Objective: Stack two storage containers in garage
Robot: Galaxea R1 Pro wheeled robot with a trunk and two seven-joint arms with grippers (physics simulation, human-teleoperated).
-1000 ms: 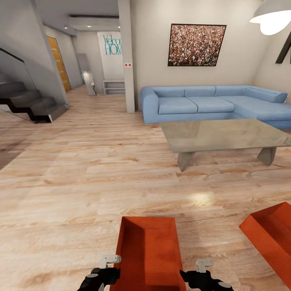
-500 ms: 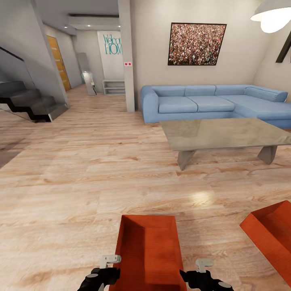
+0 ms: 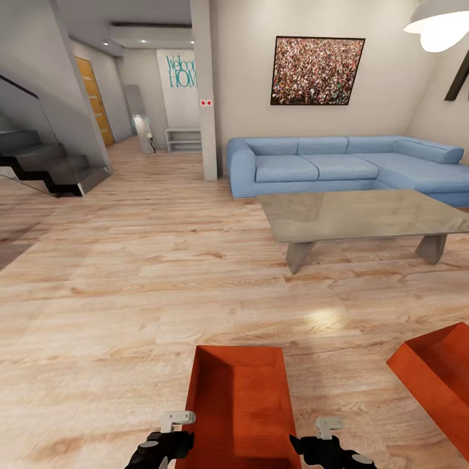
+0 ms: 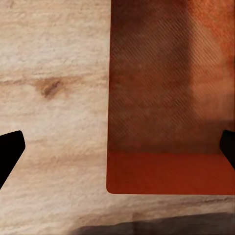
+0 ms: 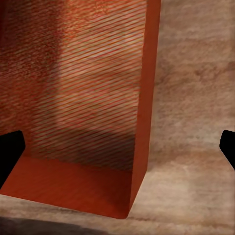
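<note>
An open orange-red rectangular storage bin sits on the light wood plank floor between the left gripper and right gripper, whose jaws gape wide astride its side walls, apparently lined up for a two-armed lift. Its long axis runs straight away from the robot, towards the blue corner sofa. The twin orange-red bin lies angled, off to the right.

No visible change beyond a very slight downward tilt of the head view.
</note>
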